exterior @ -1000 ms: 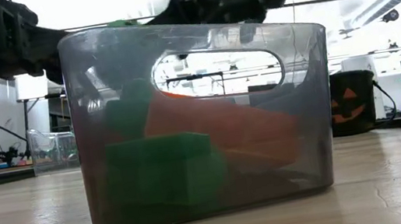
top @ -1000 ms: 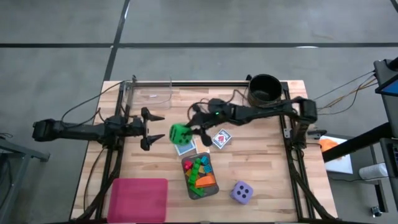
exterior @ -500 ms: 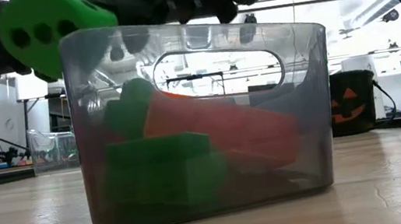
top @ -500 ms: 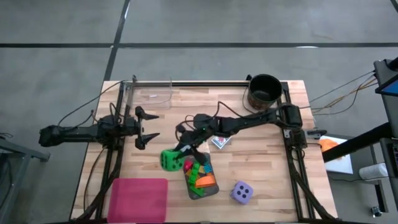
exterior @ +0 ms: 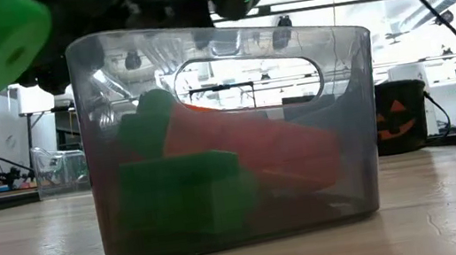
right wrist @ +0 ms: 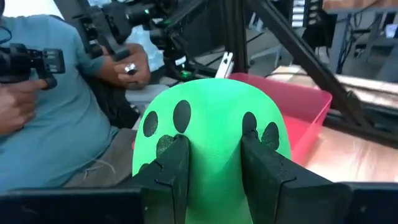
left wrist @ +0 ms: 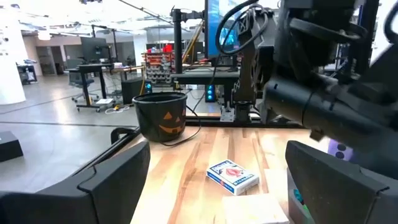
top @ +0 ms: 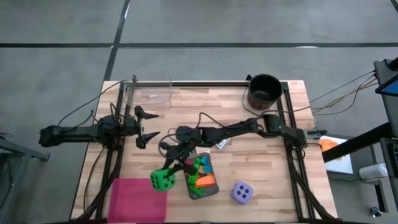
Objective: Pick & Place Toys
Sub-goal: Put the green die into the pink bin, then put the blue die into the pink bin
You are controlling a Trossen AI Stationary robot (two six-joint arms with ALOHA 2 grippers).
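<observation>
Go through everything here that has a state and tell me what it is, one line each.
Green die: held off the table, squeezed by the right gripper.
Right gripper: jaws shut on the die.
Left gripper: jaws open, empty.
Grey tray: upright, loaded with blocks.
Black bucket: upright.
Purple die: resting on the table.

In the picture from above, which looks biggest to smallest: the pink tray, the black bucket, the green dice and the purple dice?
From the high view:
1. Pink tray, by far the largest.
2. Black bucket.
3. Green dice and purple dice look about alike. The green one is lifted in the right end effector, nearer the camera, so no ranking between them.
</observation>
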